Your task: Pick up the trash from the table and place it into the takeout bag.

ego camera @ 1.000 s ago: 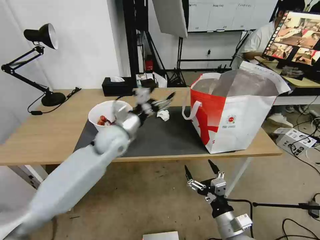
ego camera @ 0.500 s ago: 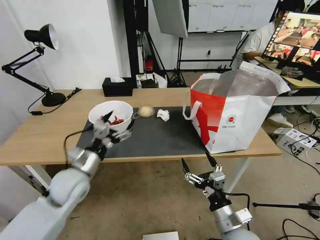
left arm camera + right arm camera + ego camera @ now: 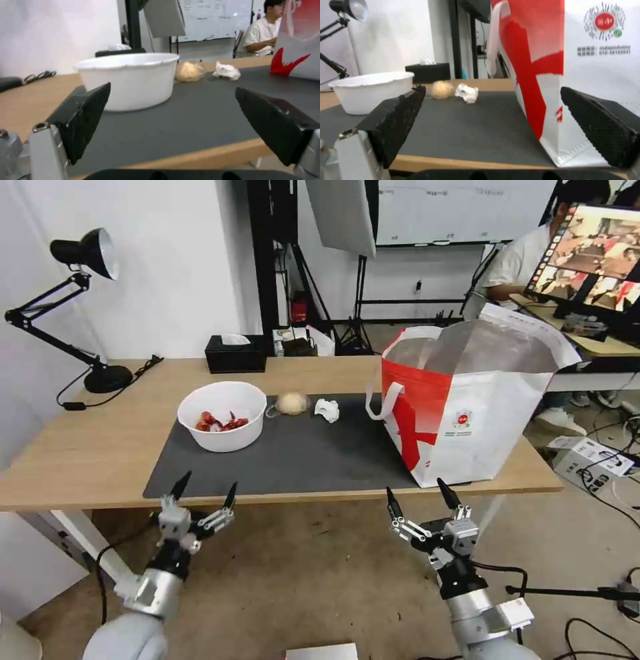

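On the table's [image 3: 87, 447] dark mat [image 3: 313, 453] stand a white bowl [image 3: 222, 415] with red scraps, a beige lump in plastic [image 3: 292, 403] and a crumpled white tissue [image 3: 327, 410]. The same bowl [image 3: 130, 77], lump [image 3: 188, 71] and tissue [image 3: 227, 71] appear in the left wrist view, and the bowl [image 3: 370, 91], lump [image 3: 441, 89] and tissue [image 3: 466, 93] in the right wrist view. The white and red takeout bag [image 3: 467, 400] stands open at the mat's right end. My left gripper [image 3: 203, 493] and right gripper [image 3: 421, 499] hang open and empty just in front of the table's front edge.
A black tissue box [image 3: 235, 353] sits at the table's back edge and a black desk lamp [image 3: 80, 307] at the far left. A person sits at a monitor [image 3: 593, 243] behind the bag. Cables and a box [image 3: 590, 457] lie on the floor to the right.
My left arm has swung back from over the mat near the lump, past the bowl, down to just in front of the table's front edge. My right gripper has shifted slightly rightward.
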Available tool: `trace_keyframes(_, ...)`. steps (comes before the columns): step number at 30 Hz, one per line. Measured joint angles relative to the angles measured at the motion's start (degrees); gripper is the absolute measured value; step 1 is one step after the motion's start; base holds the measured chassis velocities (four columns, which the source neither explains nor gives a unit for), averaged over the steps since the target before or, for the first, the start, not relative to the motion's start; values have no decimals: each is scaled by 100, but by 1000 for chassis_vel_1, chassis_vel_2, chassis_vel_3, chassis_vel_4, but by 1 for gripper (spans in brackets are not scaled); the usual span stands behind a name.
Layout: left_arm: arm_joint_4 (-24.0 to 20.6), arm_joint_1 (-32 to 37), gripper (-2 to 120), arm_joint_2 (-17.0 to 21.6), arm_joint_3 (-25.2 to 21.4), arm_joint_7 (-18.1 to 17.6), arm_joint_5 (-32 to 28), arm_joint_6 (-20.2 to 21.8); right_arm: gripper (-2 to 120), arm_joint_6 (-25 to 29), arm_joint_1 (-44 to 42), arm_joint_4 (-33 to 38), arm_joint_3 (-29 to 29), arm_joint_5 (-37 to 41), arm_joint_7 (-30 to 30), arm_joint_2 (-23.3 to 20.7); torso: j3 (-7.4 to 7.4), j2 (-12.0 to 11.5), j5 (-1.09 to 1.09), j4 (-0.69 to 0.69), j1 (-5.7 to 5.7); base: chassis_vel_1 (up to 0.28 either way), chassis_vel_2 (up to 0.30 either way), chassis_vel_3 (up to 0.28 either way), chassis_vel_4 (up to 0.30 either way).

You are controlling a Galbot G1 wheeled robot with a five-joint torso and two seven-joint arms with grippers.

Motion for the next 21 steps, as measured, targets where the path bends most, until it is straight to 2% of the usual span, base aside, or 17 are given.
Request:
trace_keyframes(9,54,229,100,-187,-90,273,23,7,100,3,156,-458,-214,126,-109,-22,0,-1,-1,0,1,0,0,0,0)
trace_keyframes(21,136,244,100,-176,-97,324,-37,3,100,-28,218,-544,-352,102,-180,-40,0,-1,-1,0,1,0,0,0,0)
